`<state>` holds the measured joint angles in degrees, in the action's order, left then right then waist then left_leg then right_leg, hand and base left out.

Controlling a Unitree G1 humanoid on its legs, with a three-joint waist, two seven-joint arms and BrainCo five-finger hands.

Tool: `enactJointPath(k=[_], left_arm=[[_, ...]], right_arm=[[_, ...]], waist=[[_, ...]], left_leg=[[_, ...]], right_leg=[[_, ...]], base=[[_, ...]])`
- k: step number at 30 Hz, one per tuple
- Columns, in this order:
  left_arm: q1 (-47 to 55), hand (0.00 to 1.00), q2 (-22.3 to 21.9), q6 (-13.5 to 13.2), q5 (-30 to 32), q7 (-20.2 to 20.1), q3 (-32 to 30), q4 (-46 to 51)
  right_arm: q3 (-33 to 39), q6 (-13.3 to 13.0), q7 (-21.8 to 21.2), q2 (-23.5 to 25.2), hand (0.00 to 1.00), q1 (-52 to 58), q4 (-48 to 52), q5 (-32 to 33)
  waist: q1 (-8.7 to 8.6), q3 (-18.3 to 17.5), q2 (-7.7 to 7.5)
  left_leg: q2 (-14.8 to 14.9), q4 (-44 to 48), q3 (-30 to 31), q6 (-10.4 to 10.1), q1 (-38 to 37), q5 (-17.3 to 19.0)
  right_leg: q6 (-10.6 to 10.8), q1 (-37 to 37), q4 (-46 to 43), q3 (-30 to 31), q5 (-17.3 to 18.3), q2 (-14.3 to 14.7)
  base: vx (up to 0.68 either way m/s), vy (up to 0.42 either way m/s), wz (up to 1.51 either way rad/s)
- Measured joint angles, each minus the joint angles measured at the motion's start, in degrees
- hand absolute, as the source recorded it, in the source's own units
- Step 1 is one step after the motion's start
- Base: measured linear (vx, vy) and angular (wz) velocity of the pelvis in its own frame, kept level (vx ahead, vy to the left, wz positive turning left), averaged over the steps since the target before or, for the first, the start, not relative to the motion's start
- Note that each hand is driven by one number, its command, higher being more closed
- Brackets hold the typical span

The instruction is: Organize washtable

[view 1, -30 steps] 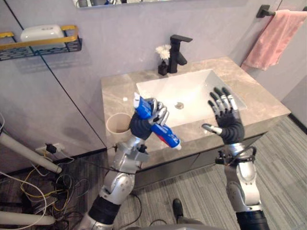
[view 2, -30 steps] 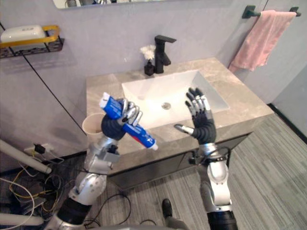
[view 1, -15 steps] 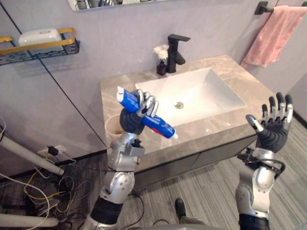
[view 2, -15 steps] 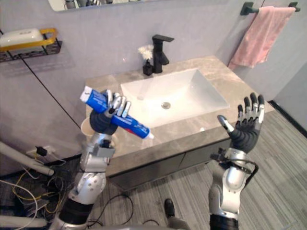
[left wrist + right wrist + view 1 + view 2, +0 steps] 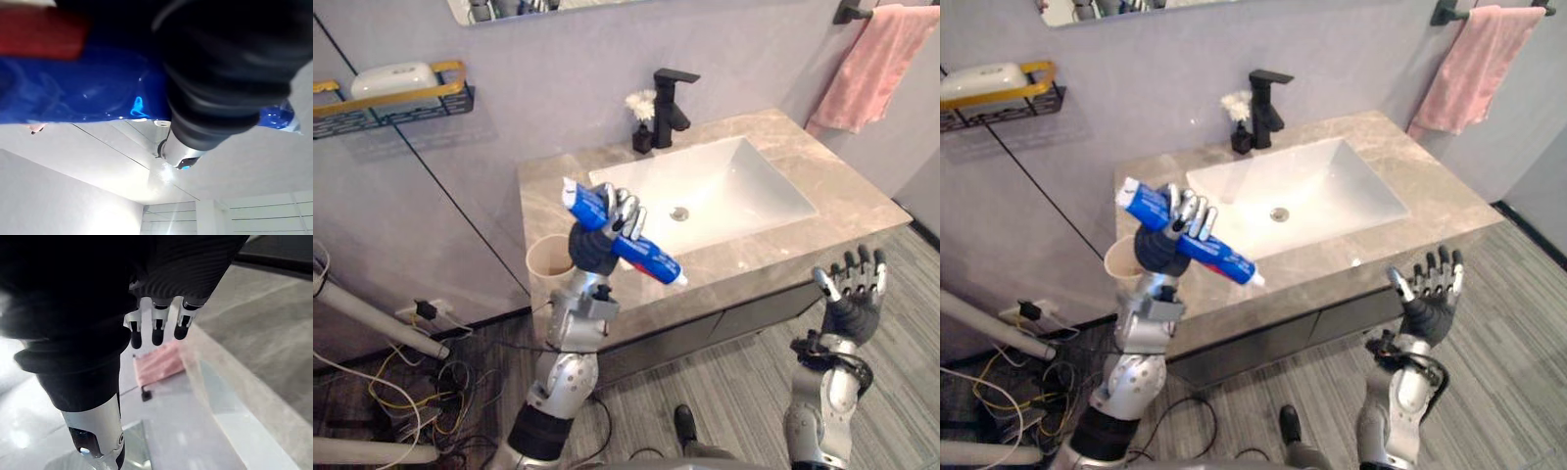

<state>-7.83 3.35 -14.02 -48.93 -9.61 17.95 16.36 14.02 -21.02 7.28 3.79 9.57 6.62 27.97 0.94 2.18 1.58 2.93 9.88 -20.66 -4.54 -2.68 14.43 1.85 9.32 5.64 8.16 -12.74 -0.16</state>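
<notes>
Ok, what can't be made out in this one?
Beige round cup: its inside, left eye view, partly behind the left hand gripping the blue toothpaste tube.
Pink towel: right side cut off by the right edge, left eye view.
Tube's middle: left wrist view, hidden behind the hand's dark cover.

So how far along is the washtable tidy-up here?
Done: the toothpaste tube is up off the counter. In hand: the left hand is curled round it, holding it tilted above the counter beside the beige cup. Left: setting it down, probably in that cup. The right hand is open and holds nothing, out past the counter's front edge.
</notes>
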Motion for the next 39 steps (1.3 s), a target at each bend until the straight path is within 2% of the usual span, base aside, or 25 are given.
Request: enactJointPath(k=[3,12,18,24,28,32,39], left_arm=[[-0.03,1.0,-0.4,0.0,0.07,0.08,0.01,0.0],[-0.24,1.0,-1.13,0.0,0.16,1.0,0.04,0.0],[-1.84,1.0,-2.61,-0.18,0.16,0.87,0.12,-0.02],[-2.47,1.0,-3.11,-0.72,0.14,0.59,1.31,-0.77],[-2.65,1.0,-3.12,-0.86,0.16,-0.22,2.59,-1.86],[-3.87,1.0,-3.0,-0.9,0.17,-0.38,2.55,-3.14],[-4.76,1.0,-2.08,-1.17,1.27,-0.35,2.69,-3.59]], right_arm=[[-1.22,0.36,-0.79,0.02,0.0,0.49,-2.59,3.16],[-1.45,2.54,-2.51,-0.18,0.0,2.16,-14.71,4.18],[0.8,4.66,-2.24,-0.12,0.0,2.14,-26.86,-1.68],[3.24,6.13,-2.21,-0.6,0.0,2.45,-35.63,-4.59],[3.23,7.06,-2.52,-1.15,0.0,3.78,-40.61,-8.57],[3.34,8.54,-2.66,-1.42,0.0,4.16,-47.03,-11.07],[2.99,9.16,-4.84,-1.8,0.0,4.21,-53.45,-15.22]], waist=[[-0.01,0.02,0.04],[0.05,0.02,0.05],[0.39,0.02,0.06],[0.58,-0.01,0.12],[1.33,-0.04,0.03],[1.44,-0.09,-0.49],[1.35,-0.32,-1.87]], left_leg=[[0.04,-0.03,-0.02,-0.01,-0.01,0.0],[0.16,-1.01,-0.19,-0.08,-0.23,-0.05],[0.15,-1.45,-0.32,-0.19,-1.11,-0.16],[0.3,-1.98,-0.39,-0.19,-1.97,-0.15],[0.31,-2.21,-0.63,-0.23,-2.06,-0.17],[0.27,-2.32,-0.59,-0.25,-2.09,-0.19],[0.24,-2.33,-0.31,-0.31,-2.15,-0.23]], right_leg=[[0.0,0.0,0.0,0.0,0.0,-0.03],[-0.07,-0.04,0.0,-0.08,0.13,-0.02],[-0.08,-0.48,-0.01,-0.11,0.22,-0.03],[-0.27,-1.48,-0.01,-0.34,0.89,-0.01],[-0.07,-1.47,-0.01,-0.39,0.79,0.01],[-0.04,-1.48,-0.01,-0.44,0.8,-0.05],[-0.01,-1.53,-0.01,-0.44,0.81,-0.07]], base=[[0.0,0.0,0.0],[0.0,0.0,0.0],[0.0,0.0,0.0],[0.0,0.0,0.0],[0.0,0.0,0.0],[0.0,0.0,0.0],[0.0,0.0,0.0]])
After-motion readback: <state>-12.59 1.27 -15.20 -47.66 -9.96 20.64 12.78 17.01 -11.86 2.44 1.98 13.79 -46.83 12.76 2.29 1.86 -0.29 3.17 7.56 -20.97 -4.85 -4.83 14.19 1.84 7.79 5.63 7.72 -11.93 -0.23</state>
